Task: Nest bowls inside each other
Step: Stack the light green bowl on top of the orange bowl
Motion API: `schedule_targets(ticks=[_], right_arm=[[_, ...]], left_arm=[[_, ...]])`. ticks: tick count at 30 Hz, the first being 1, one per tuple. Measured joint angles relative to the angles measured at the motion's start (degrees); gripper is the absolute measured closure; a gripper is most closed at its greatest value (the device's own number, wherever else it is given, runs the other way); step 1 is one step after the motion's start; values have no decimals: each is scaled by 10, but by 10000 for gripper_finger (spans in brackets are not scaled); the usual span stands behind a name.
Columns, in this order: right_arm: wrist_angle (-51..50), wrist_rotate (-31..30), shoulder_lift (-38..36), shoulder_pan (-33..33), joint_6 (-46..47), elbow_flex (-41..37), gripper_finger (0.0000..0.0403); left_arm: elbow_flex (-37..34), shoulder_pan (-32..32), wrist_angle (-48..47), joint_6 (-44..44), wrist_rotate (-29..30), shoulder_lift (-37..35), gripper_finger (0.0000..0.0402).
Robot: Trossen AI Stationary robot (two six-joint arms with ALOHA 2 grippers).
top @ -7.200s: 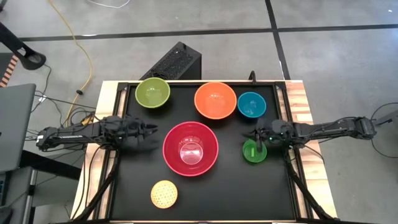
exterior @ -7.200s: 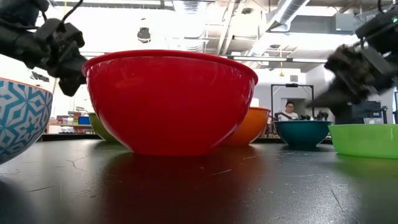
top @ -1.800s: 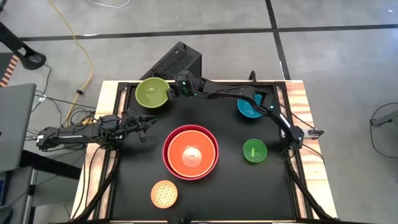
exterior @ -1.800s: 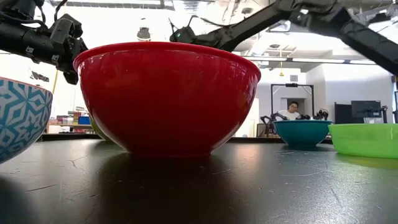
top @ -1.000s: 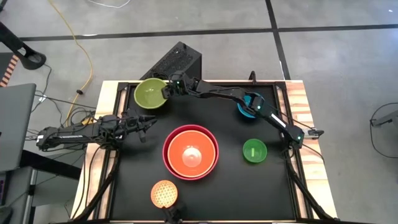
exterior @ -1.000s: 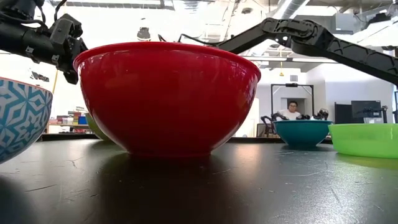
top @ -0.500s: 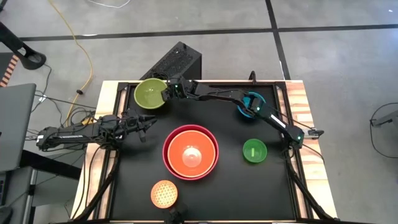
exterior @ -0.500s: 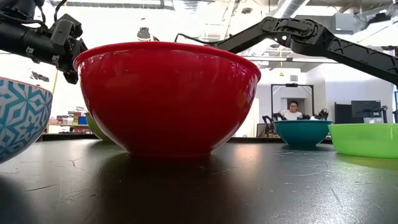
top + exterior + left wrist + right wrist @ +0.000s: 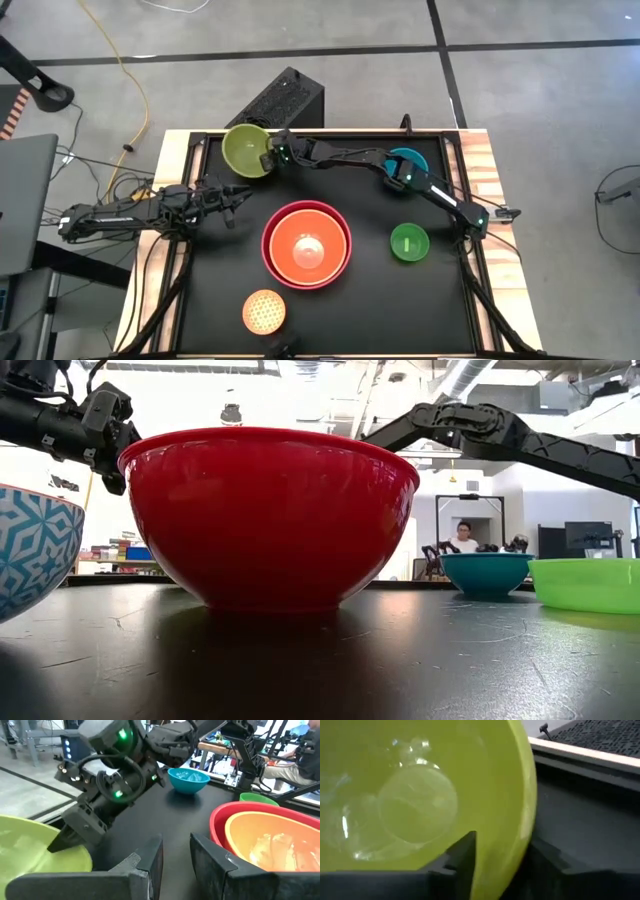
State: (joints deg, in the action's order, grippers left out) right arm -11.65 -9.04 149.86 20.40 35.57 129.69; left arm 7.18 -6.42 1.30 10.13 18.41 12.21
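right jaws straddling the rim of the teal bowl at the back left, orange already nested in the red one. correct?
Not quite: the right gripper straddles the rim of the olive-green bowl, as the right wrist view shows. The teal bowl sits apart, back right. The orange bowl is indeed nested in the red bowl.

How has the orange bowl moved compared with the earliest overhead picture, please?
Yes: the orange bowl now sits inside the red bowl, nearer the table's front.

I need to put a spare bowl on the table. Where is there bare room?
Bare black table lies at the near right, between the patterned bowl and small green bowl. The far edge is crowded: the right gripper straddles the olive bowl's rim.
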Motion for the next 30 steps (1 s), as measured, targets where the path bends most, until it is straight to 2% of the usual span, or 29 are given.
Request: schedule_targets(ticks=[6,7,14,20,26,30], right_arm=[[17,6,-3,0,0,1,371],[23,5,-3,0,2,1,382],[76,16,-4,9,35,0,378],[73,24,-20,37,50,0,390],[38,48,-85,46,28,0,390],[-40,44,-149,56,-27,0,390]], left_arm=[[0,0,0,0,-1,0,315],[0,0,0,0,-1,0,315],[0,0,1,2,-2,0,315],[0,0,16,5,-32,0,315],[0,0,16,6,-47,0,315],[0,0,13,16,-59,0,315]])
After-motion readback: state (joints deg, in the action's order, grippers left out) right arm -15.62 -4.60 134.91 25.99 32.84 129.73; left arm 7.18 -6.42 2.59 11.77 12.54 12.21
